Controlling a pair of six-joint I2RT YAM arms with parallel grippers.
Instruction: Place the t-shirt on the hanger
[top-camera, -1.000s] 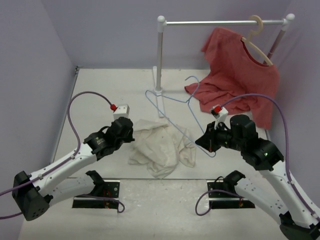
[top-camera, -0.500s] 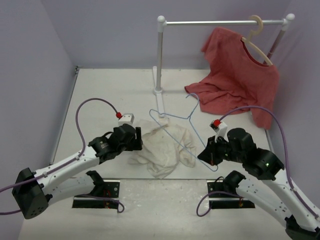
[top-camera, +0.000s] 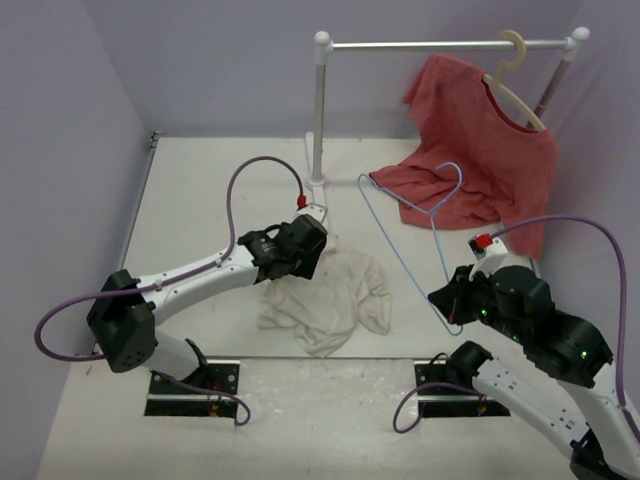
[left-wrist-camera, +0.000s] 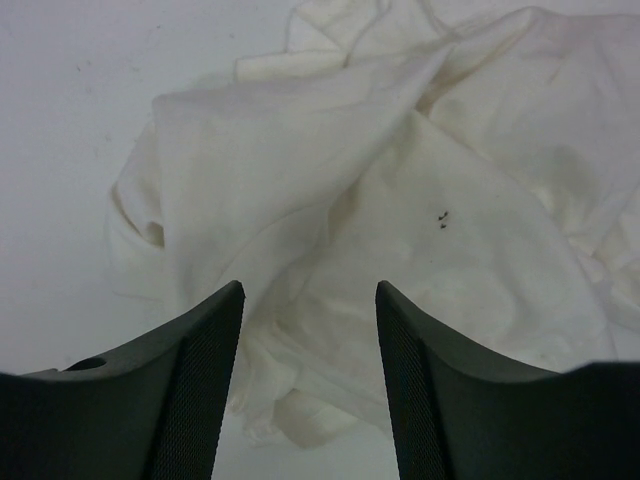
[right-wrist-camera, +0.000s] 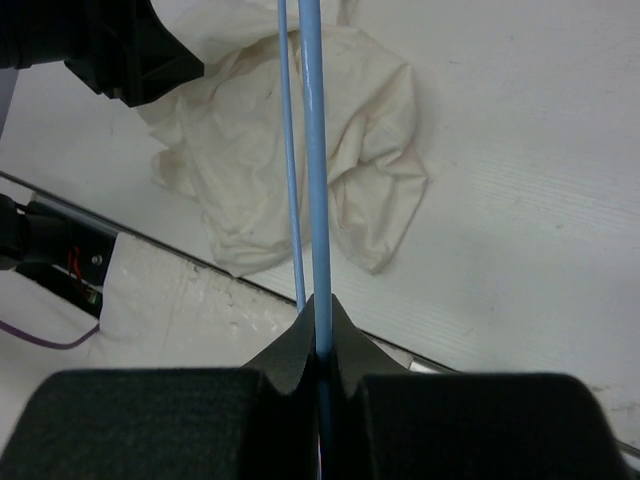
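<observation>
One red shirt (top-camera: 480, 150) (behind), left pincer (left-wrist-camera: 310, 300) spread over t-shirt (top-camera: 335, 295), right pincer (right-wrist-camera: 318, 305) pinching hanger (right-wrist-camera: 313, 150)

The left arm (top-camera: 190, 282) stretches low from its base at the near edge of the table (top-camera: 200, 170) toward the middle, with the forearm close to level and the wrist bent down. The left gripper (left-wrist-camera: 308, 295) points downward, its 2 fingers (left-wrist-camera: 195, 370) spread apart with nothing pinched between them. The right arm (top-camera: 540, 335) is folded up by the near right corner, elbow raised and wrist angled left. The right gripper (right-wrist-camera: 318, 312) is clamped tight on the hanger (right-wrist-camera: 314, 150), whose wire runs out from between the 2 closed fingertips.
</observation>
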